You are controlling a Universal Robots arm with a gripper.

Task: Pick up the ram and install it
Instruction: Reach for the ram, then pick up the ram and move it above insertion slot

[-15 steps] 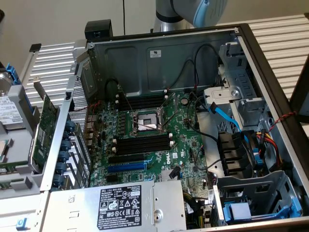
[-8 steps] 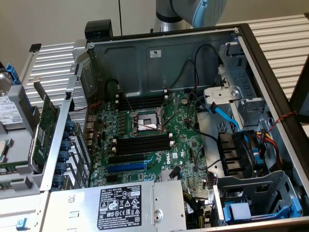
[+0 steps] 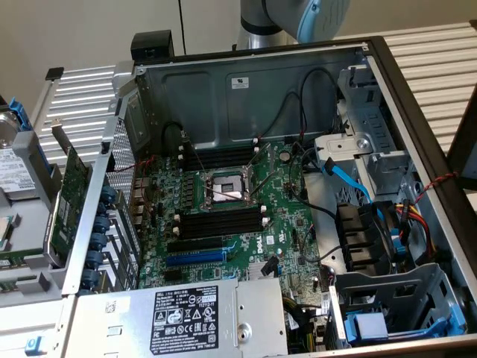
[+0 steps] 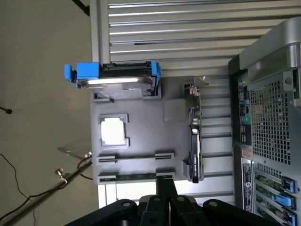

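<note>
Fingers [image 4: 162, 189] of the gripper [image 4: 165, 181] are pressed together with no gap between them and nothing in their grasp. From the wrist view their tips line up with one end of the ram [image 4: 136, 177], a thin dark green stick lying flat in small brackets on a grey tray [image 4: 141, 113]; I cannot tell whether they touch it. Farther along the tray, a pale square chip [image 4: 113, 131] sits in a raised frame. Beside it, an expansion card [image 4: 195, 136] stands on its edge close to the tray's rim. At the far end of the tray rests a hard drive [image 4: 120, 79] in a bright blue carrier. The tray lies on a slatted metal table [image 4: 178, 28], just beside the perforated back panel of a computer case [image 4: 270, 122]. In the exterior view the case [image 3: 246, 82] lies open on its side, showing a green motherboard [image 3: 223, 250]. Black memory slots [image 3: 220, 221] with white end clips run on both sides of the central processor socket [image 3: 222, 186]. The same expansion card [image 3: 72, 186] shows outside the case, at the exterior view's left. Part of the robot arm [image 3: 298, 15] rises behind the far wall of the case.
</note>
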